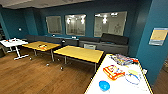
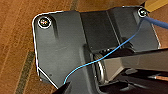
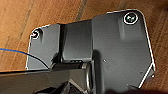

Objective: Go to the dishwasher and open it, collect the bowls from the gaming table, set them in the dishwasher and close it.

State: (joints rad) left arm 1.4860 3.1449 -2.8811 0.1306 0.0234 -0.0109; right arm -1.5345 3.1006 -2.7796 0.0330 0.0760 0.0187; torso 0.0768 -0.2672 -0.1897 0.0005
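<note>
Gaming table near right, blue bowl and blue-rimmed bowl awaiting collection among board games; finger states: cannot tell.

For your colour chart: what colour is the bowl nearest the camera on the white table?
Bright blue bowl, head view.

Looks like an office break room or lounge. Dark teal walls, wood-plank floor, a long grey sofa bench under interior glass windows. Two yellow-topped tables on castors, and a long white-topped table with colourful board game boxes on it. Poster on the wall too.
</note>
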